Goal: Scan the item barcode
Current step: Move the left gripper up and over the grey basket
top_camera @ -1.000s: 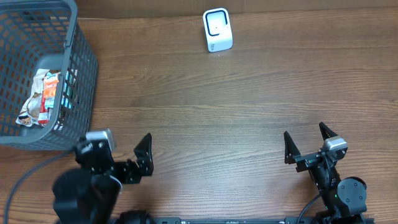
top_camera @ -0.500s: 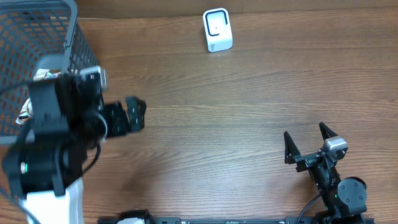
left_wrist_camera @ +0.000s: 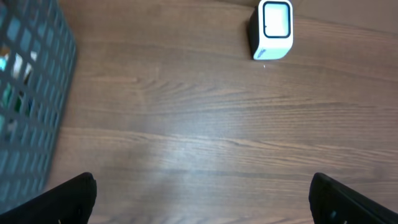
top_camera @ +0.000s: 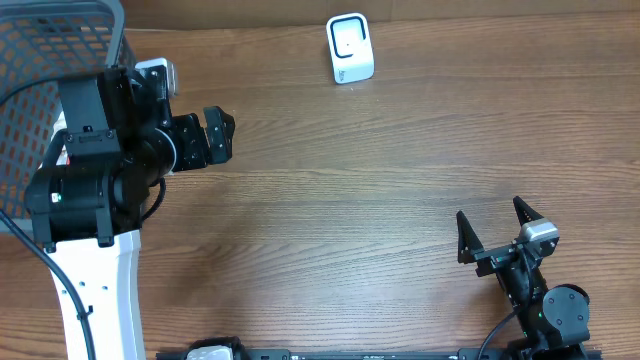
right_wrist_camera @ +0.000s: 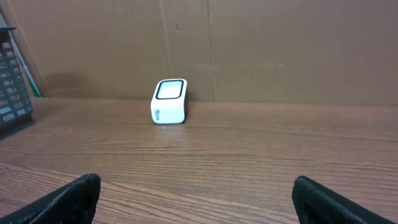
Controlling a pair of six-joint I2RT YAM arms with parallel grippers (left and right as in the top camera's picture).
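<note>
The left gripper (top_camera: 222,135) has its jaws spread wide with nothing between them. In the left wrist view its two dark fingertips (left_wrist_camera: 71,196) sit at the bottom corners with only bare table (left_wrist_camera: 205,143) between. The right gripper (top_camera: 492,215) is just as wide and empty, low at the near right edge, facing the scanner (right_wrist_camera: 170,101) across open wood.

The item to scan is not out yet. It lies inside the grey basket (top_camera: 40,60) at the far left, glimpsed through the mesh as white and teal scraps (left_wrist_camera: 17,65) among what look like crumpled packets, and which one bears a readable barcode cannot be told from here.

The step in hand looks like the reach into the basket, and the left gripper hangs just right of the basket wall, not above its opening. To do it well, the arm should carry the jaws left over the rim first, then descend from above — never sideways, where a finger could snag the mesh. Keep them wide until they straddle a single packet, and close on an edge so the printed face shows. The scanner (top_camera: 350,48) stands far off at centre, its window upward — the barcode will probably need to face down to it.
</note>
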